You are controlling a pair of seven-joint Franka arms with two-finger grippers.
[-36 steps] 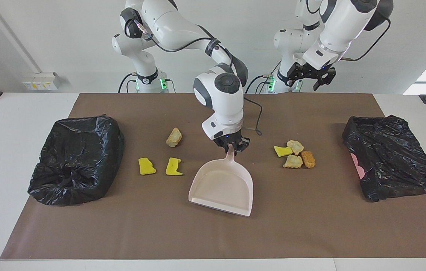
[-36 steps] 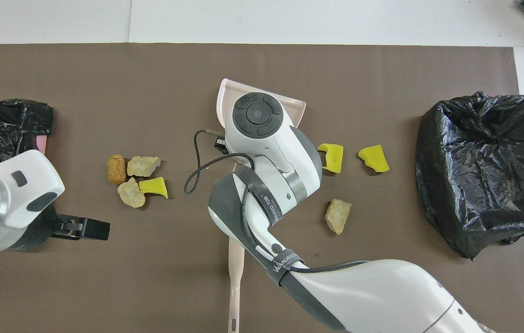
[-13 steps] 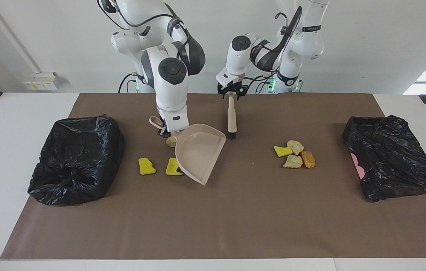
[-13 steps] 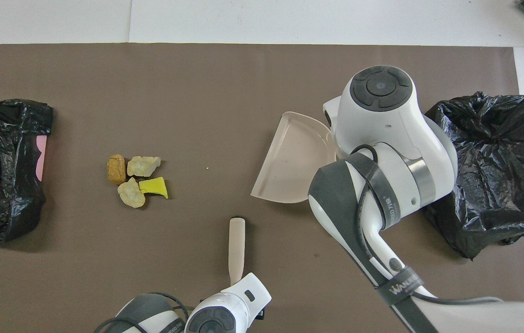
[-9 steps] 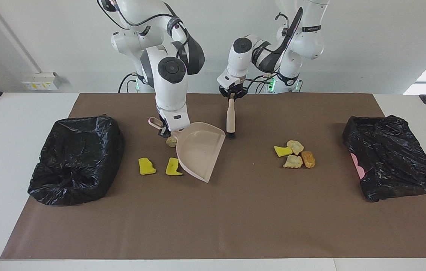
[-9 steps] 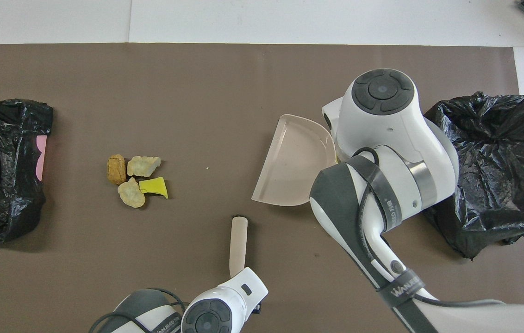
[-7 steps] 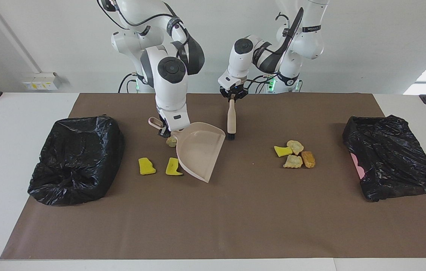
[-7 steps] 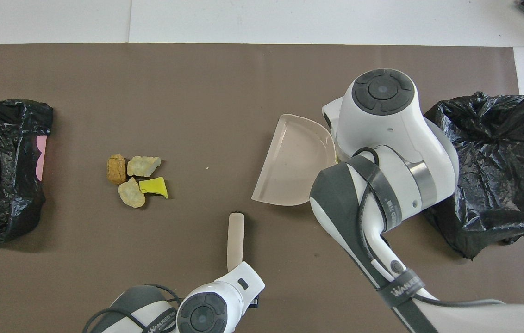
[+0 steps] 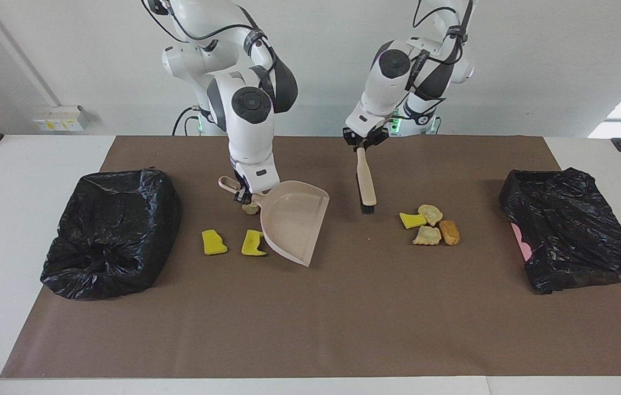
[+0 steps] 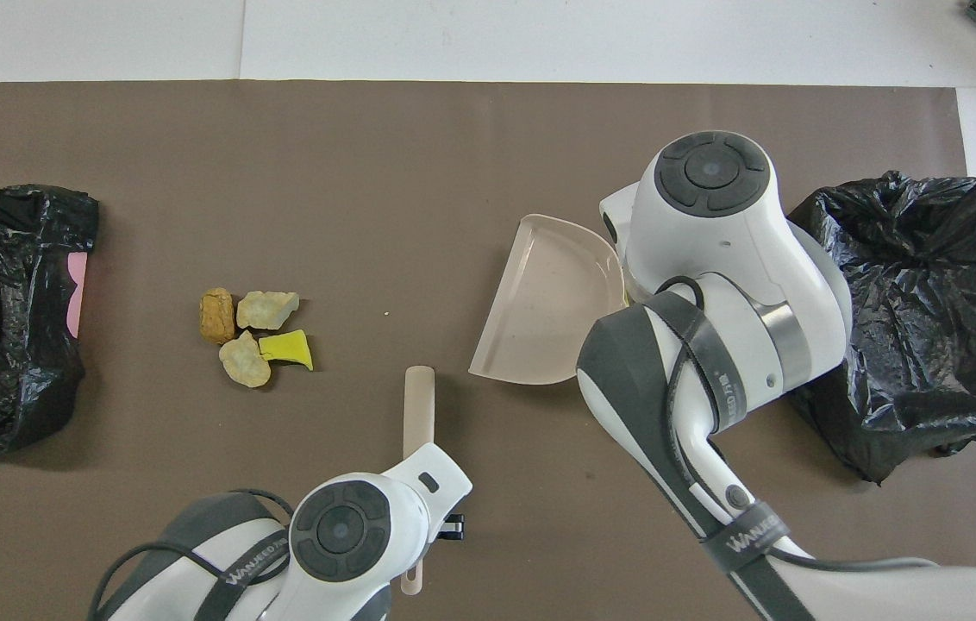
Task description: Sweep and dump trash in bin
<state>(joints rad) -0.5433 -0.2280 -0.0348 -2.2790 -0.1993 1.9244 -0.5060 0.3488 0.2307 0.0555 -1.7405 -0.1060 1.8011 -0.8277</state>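
1. Pale pink plastic, tilted on one edge: the dustpan (image 9: 291,222) hangs from the right gripper (image 9: 243,193), whose jaws are clenched on its looped handle, its open mouth turned toward the left arm's end of the table.

2. The left gripper (image 9: 364,144) grasps the top of the brush (image 9: 366,184) – a beige handle with short black bristles that point down at the brown mat (image 9: 310,329).

3. The trash lies in two groups. Four pieces (image 9: 430,225) sit touching one another – one yellow sponge scrap and three rough beige-to-orange lumps – just beside the brush head, toward the left arm's end. Two yellow scraps (image 9: 233,242) and a beige lump (image 9: 250,207) lie by the pan, toward the right arm's end; the lump is partly hidden by the pan.

4. To do this step well, I judge the pan's lip should be laid flat on the mat next to the four-piece cluster, mouth facing it, before the bristles come down beside the pile and drag it in with one low stroke.

5. The sponge scraps look light and springy, so a fast stroke may flick them; the lumps are irregular and may roll.

6. Each bin (image 9: 110,233) is lined with crinkled, glossy black bag, one at either end (image 9: 571,227).
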